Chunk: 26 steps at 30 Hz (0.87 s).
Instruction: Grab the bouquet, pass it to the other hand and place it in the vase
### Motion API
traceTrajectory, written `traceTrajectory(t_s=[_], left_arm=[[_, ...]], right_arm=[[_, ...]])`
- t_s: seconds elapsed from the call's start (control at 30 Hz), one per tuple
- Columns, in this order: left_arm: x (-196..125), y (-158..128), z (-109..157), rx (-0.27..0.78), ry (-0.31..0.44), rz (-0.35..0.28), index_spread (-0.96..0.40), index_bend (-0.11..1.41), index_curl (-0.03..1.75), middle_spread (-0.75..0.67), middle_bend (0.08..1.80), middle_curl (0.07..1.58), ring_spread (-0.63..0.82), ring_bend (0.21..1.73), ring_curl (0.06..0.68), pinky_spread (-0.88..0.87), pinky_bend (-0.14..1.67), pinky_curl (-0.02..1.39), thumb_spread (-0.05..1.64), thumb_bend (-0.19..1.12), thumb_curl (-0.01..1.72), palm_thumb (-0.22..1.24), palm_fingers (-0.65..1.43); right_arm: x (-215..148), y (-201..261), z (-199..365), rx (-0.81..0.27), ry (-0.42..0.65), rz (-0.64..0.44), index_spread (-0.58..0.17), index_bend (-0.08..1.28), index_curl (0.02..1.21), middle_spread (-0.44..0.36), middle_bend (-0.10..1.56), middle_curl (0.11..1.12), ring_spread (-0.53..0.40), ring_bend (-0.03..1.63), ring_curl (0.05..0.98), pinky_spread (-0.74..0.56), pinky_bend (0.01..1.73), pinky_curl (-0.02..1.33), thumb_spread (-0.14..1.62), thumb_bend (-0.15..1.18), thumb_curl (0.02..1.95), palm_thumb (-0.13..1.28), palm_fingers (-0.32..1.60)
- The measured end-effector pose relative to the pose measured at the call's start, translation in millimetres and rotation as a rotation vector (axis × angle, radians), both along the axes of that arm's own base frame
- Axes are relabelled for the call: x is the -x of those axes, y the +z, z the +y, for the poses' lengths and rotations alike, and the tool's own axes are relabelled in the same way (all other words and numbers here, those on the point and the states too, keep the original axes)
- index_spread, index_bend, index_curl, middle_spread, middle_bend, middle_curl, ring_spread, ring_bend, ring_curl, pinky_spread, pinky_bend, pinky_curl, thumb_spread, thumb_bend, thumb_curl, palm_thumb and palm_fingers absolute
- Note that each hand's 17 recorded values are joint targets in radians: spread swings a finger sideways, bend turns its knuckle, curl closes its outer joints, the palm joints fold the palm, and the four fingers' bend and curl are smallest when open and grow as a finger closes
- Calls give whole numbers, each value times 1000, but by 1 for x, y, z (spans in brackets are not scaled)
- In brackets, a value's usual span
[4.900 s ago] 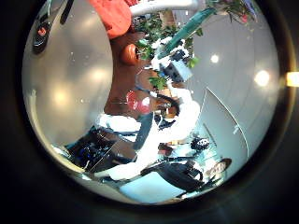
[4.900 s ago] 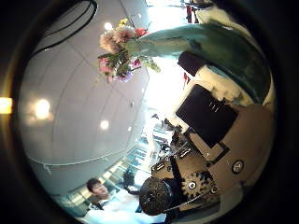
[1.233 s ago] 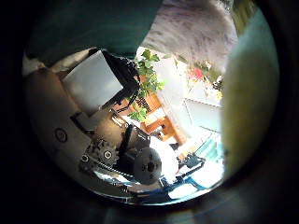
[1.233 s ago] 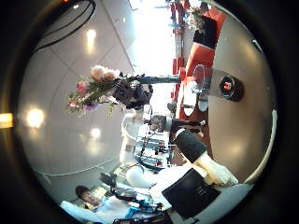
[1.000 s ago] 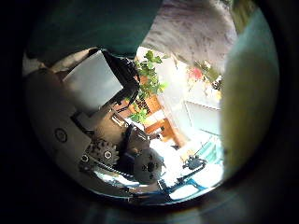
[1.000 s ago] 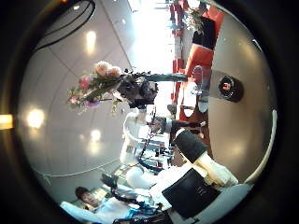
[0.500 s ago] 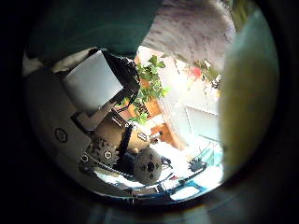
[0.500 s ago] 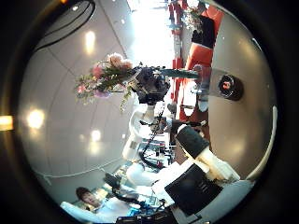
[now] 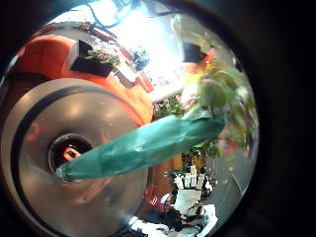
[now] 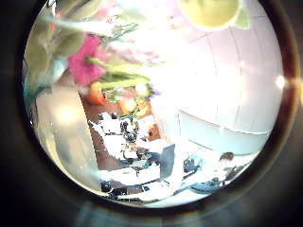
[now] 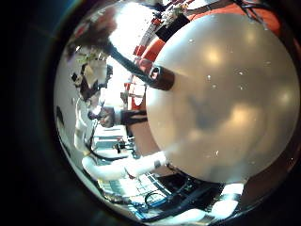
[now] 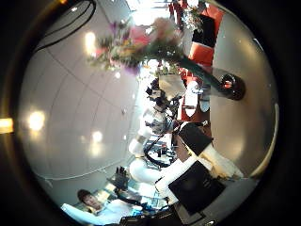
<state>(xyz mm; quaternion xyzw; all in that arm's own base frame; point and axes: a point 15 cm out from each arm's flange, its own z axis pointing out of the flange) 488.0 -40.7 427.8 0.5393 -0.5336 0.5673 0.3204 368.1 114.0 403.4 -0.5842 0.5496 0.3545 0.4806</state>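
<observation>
In the right thumb side palm view the bouquet (image 12: 132, 42) leans with its wrapped stem (image 12: 193, 66) running down to the vase (image 12: 227, 88) on the round table (image 12: 249, 122). My left hand (image 12: 158, 89) is just beside the stem. In the left little finger side palm view the wrapped stem (image 9: 138, 148) ends at the vase's mouth (image 9: 67, 153); I cannot tell how deep it sits. My right hand (image 12: 202, 179) is away from the bouquet and holds nothing. The vase (image 11: 158, 77) also shows in the right little finger side palm view.
The round table (image 11: 221, 104) fills much of the right little finger side palm view, with the vase near its edge. My right arm (image 9: 188, 193) shows beyond the table in the left little finger side palm view.
The wrapped stem and curled finger that filled the left thumb side palm view are gone from it. In the right thumb side palm view the bouquet has swung over until its stem reaches the vase.
</observation>
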Motion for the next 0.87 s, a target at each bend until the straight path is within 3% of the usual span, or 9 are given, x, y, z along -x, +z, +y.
traceTrajectory(t_s=[0.17, 0.33, 0.63, 0.87], left_arm=[[11, -2, 33, 31, 62, 13, 86, 52, 547, 553, 172, 411, 574, 617, 178, 521, 161, 585, 837, -40, 386, 28, -261], [32, 25, 47, 22, 91, -25, 125, 79, 411, 588, 165, 357, 615, 567, 166, 573, 165, 491, 828, -36, 368, 30, -224], [89, 63, 38, -16, 143, -45, 137, 119, 286, 589, 168, 293, 642, 500, 157, 585, 173, 388, 825, -35, 349, 34, -161], [113, 47, 29, -85, 168, 28, 144, 128, 246, 586, 170, 262, 648, 468, 158, 582, 182, 343, 826, -35, 342, 36, -137]], right_arm=[[1, 1, 1, -3, 7, -2, -245, 169, 294, 129, 188, 323, 206, 410, 257, 465, 495, 311, 1029, -21, 539, 760, 104], [1, 4, 5, 1, 20, -18, -244, 174, 302, 122, 188, 322, 199, 405, 256, 462, 483, 304, 1023, -23, 539, 755, 130], [9, 12, 21, 29, 80, -37, -248, 178, 315, 117, 197, 327, 197, 381, 251, 465, 456, 291, 1011, -22, 545, 758, 170], [13, 10, 20, 115, 116, -24, -249, 171, 319, 117, 191, 329, 198, 375, 250, 466, 442, 284, 1008, -22, 547, 758, 179]])
